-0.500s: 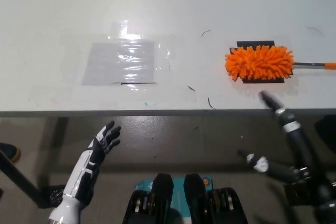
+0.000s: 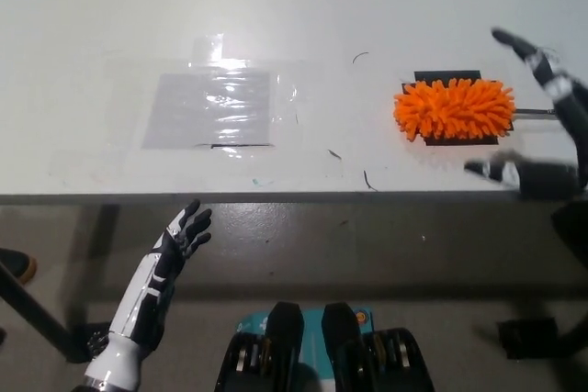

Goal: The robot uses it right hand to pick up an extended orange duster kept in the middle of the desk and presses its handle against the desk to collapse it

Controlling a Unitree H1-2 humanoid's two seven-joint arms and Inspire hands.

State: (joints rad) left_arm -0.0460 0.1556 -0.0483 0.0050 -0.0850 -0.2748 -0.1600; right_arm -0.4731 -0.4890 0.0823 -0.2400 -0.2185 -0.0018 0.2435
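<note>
Since the earlier frame the right hand (image 2: 542, 117) has risen from below the desk's near edge and now hangs over the desk (image 2: 303, 6) at the far right, fingers spread wide and holding nothing, just right of the orange duster (image 2: 454, 109). That duster lies flat on a black patch (image 2: 447, 76), right of the desk's middle, its thin handle (image 2: 535, 115) running right under the hand. Left of it sits a clear taped sheet (image 2: 209, 109). Below the near edge, the left hand (image 2: 186, 232) rests with fingers apart, empty.
</note>
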